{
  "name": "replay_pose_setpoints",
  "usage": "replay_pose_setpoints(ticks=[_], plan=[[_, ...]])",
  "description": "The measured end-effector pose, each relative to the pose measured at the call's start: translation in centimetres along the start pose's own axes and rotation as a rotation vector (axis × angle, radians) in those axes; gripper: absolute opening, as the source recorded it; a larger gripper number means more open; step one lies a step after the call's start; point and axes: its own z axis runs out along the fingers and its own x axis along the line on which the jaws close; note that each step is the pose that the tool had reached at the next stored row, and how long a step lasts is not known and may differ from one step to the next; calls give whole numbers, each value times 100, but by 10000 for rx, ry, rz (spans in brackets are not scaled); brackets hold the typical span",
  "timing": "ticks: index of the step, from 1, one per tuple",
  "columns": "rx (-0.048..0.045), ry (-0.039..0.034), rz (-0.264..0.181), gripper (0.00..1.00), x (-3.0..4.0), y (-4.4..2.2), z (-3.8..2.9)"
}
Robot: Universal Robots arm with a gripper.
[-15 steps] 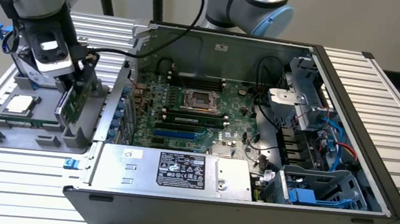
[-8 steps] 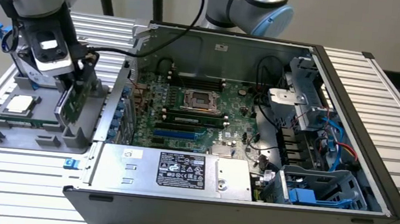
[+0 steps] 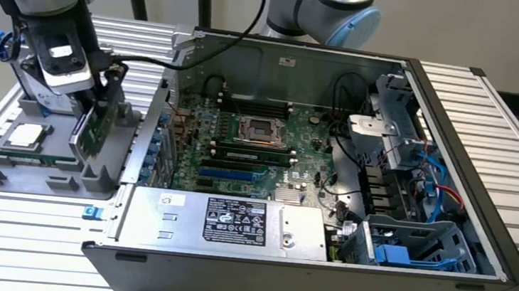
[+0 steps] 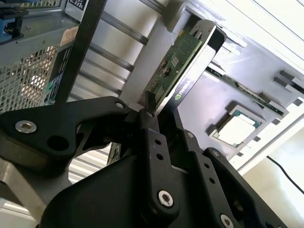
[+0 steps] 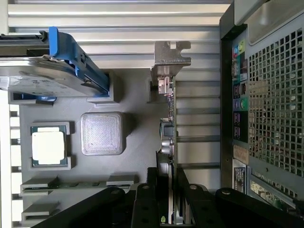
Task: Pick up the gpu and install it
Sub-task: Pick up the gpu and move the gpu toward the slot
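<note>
The gpu (image 3: 97,130) stands on edge over the grey holder tray (image 3: 10,164) at the exterior view's left, just outside the computer case. My gripper (image 3: 90,104) comes down on it from above. In the second wrist view the green board of the gpu (image 4: 173,66) sticks out from between the black fingers, and the gripper (image 4: 156,109) is shut on its near end. The first wrist view shows the gpu (image 5: 169,128) edge-on, its silver bracket (image 5: 171,57) at the far end, the gripper (image 5: 167,175) clamped on both faces.
The open computer case (image 3: 489,139) lies on its side with the motherboard (image 3: 240,151) exposed and a silver power supply (image 3: 224,221) in front. The tray also holds a processor chip (image 5: 48,146) and a hard drive in a blue frame (image 5: 38,78). The case's rear panel (image 5: 270,95) is close beside the gpu.
</note>
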Motion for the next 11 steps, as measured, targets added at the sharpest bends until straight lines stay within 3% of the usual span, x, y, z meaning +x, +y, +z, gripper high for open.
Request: replay_pose_setpoints(ticks=[11], plan=[[0,-1,0,0,-3,6,-111]])
